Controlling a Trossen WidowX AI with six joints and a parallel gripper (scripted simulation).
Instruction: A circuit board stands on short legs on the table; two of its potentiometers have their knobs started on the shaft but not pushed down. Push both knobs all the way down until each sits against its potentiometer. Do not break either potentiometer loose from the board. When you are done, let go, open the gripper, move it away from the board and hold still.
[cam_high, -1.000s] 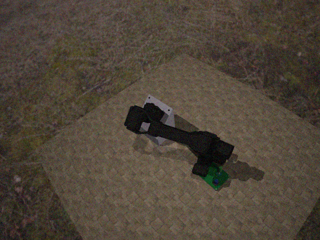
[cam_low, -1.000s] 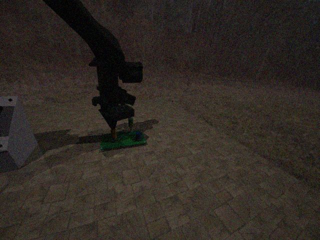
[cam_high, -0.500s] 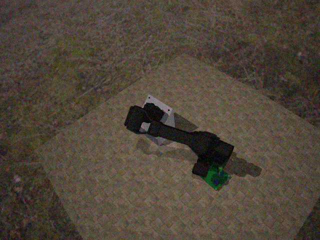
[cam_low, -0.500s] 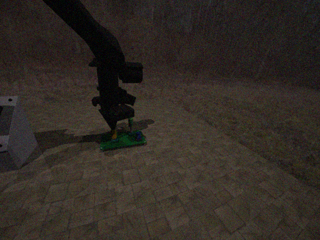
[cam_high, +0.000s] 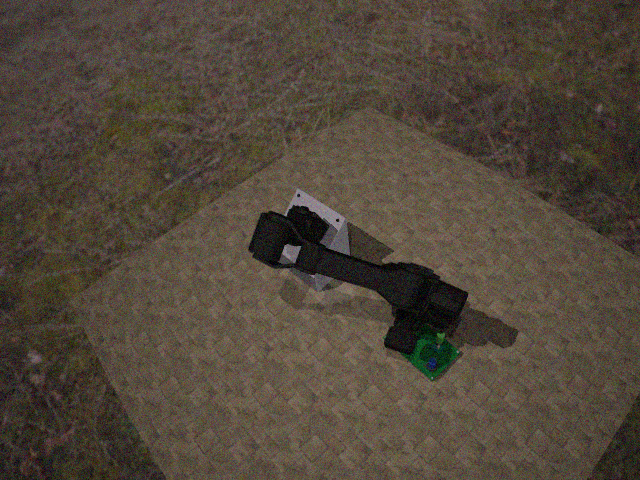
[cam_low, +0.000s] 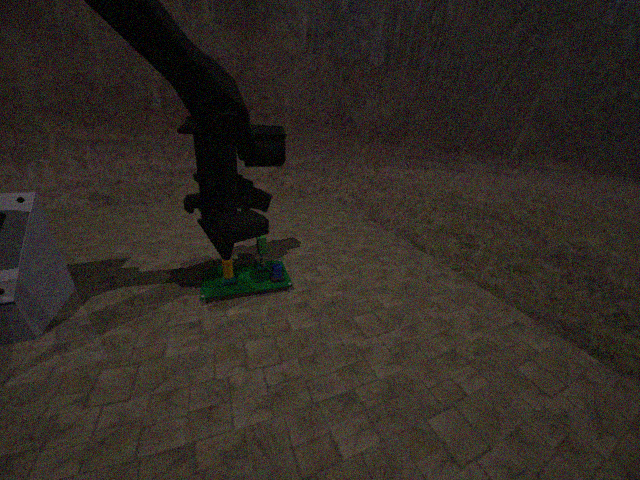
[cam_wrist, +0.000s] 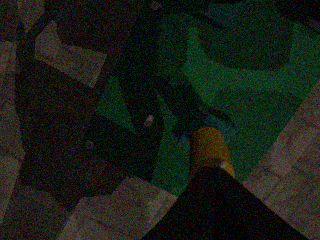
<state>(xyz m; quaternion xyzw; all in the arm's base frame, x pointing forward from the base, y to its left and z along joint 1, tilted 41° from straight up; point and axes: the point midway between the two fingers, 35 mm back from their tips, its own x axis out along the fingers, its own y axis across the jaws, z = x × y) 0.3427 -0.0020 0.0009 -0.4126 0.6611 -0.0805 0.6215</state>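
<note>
The green circuit board (cam_high: 450, 356) (cam_low: 248, 290) (cam_wrist: 260, 136) lies under the arm. An orange knob (cam_low: 227, 268) (cam_wrist: 207, 147) stands upright over a bluish potentiometer near one end of the board. My gripper (cam_low: 226, 257) (cam_wrist: 209, 177) is shut and empty, pointing down with its tips at the top of the orange knob. Exact contact is hard to tell. A light green knob (cam_high: 440, 336) (cam_low: 262, 244) stands higher, on a shaft with a gap visible below it. In the top view, the arm hides my fingertips and the orange knob.
A short blue part (cam_high: 432, 364) (cam_low: 277, 271) stands on the board's far end from the orange knob. The pale arm base (cam_high: 338, 238) (cam_low: 46, 289) is on the stone-patterned table (cam_high: 289, 392) (cam_low: 361, 361). The light green knob stands close beside the gripper body.
</note>
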